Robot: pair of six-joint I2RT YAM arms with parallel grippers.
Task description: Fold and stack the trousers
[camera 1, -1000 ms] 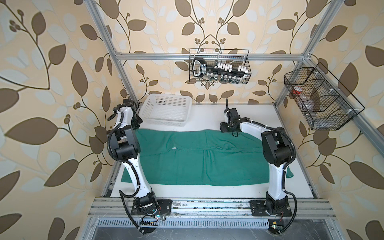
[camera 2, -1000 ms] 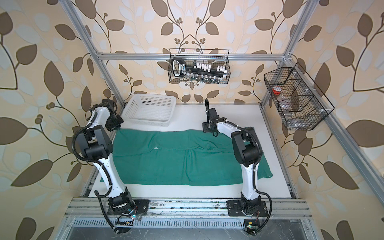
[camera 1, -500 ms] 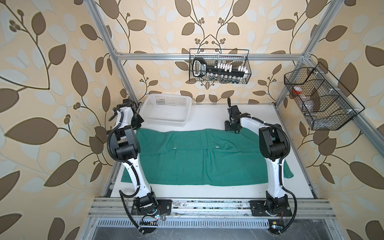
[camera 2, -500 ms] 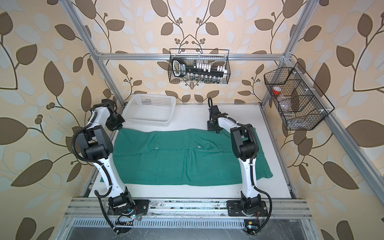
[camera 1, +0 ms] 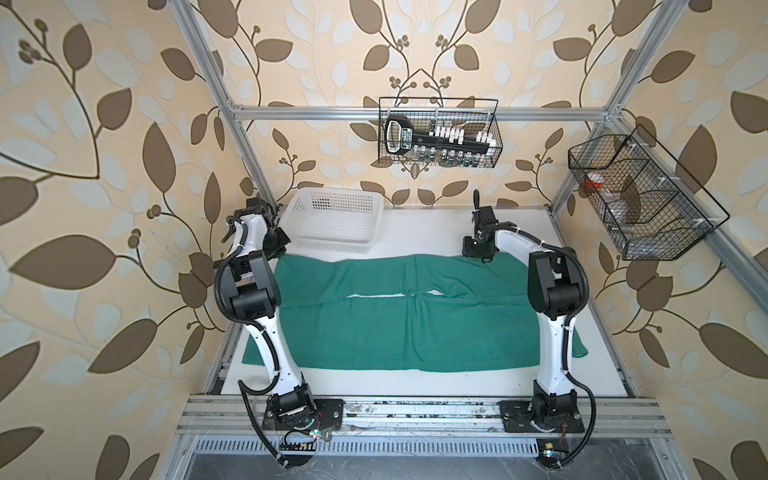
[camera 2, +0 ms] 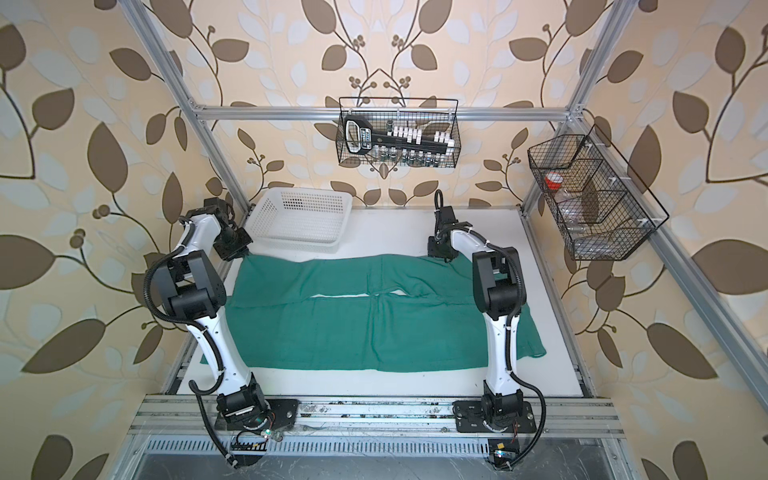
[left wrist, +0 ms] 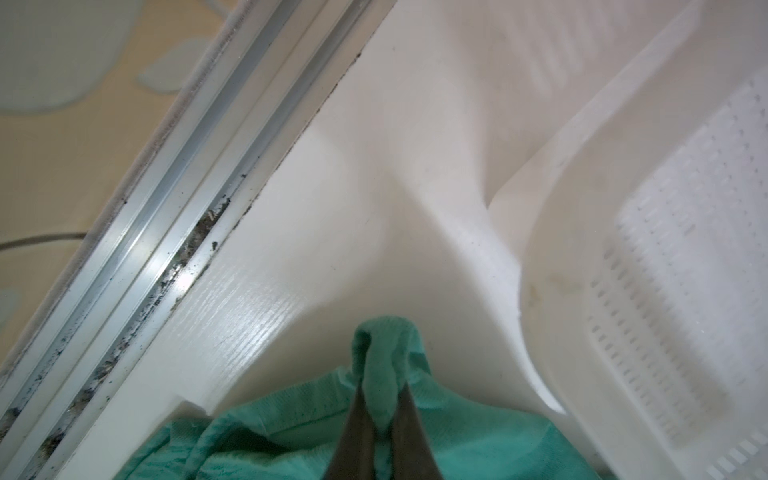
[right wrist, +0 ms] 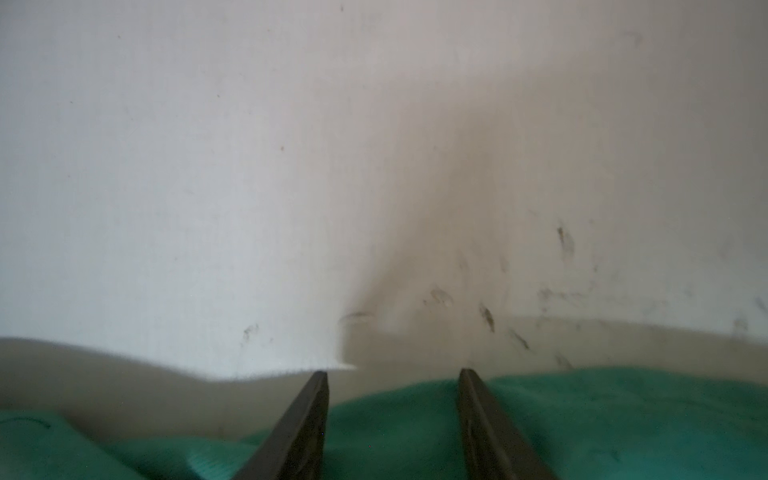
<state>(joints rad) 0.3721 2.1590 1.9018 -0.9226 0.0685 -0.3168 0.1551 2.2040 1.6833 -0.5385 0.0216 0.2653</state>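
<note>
trousers [camera 1: 407, 320]: teal-green, spread flat across the middle of the tabletop [camera 1: 415, 237]; a thin white slit shows between the two cloth halves near the centre.
left end effector [left wrist: 382, 386]: pressed together on a bunched fold at the trousers' far-left corner, in the wrist view.
right end effector [right wrist: 392, 372]: fingers spread, low over the trousers' far-right edge; nothing is gripped between them.
white basket [camera 1: 328, 245]: perforated, at the far left of the tabletop, just beyond the trousers' far edge and just beside the left end effector.
left arm [camera 1: 249, 291]: stands over the trousers' left end and hides part of it in both top views.
right arm [camera 1: 552, 286]: covers a strip near the right end; cloth shows past it.
wire basket [camera 1: 438, 133]: hangs on the back rail, well above.
side wire basket [camera 1: 640, 199]: hangs on the right frame.
</note>
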